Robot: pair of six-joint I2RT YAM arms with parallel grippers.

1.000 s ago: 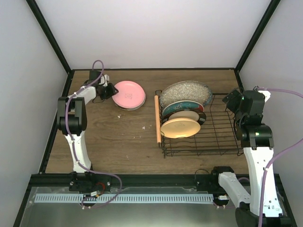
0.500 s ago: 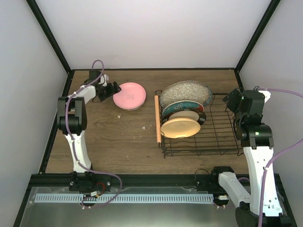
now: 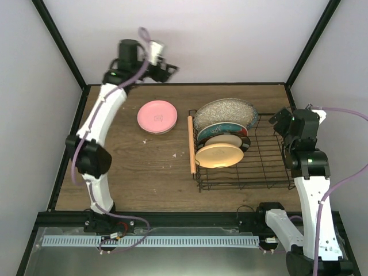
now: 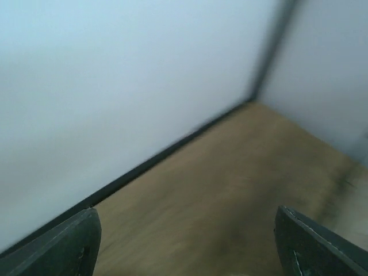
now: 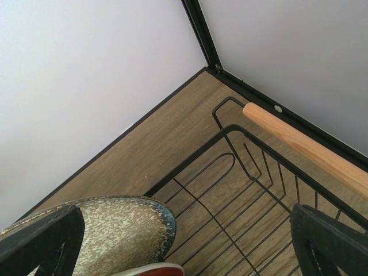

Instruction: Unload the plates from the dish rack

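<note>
A pink plate (image 3: 157, 116) lies flat on the table, left of the dish rack (image 3: 261, 167), with a pale rim showing under it. In the rack stand the grey speckled plate (image 3: 224, 112), the red plate with teal flower (image 3: 220, 130), the cream plate with dark rim (image 3: 231, 141) and the orange-yellow plate (image 3: 218, 155). My left gripper (image 3: 169, 70) is raised high near the back wall, open and empty (image 4: 190, 253). My right gripper (image 3: 281, 119) hovers open over the rack's far right corner (image 5: 184, 253); the speckled plate (image 5: 109, 230) lies between its fingers' lower left.
Light wooden rod handles run along the rack's left side (image 3: 191, 144) and its right side (image 5: 305, 146). White walls with black frame posts close in the table at the back (image 3: 184, 84) and sides. The left wrist view is blurred.
My left arm has let go beside the pink plate, lifted high and swung right toward the back wall. The pink plate stays on the table. The right arm has hardly moved.
</note>
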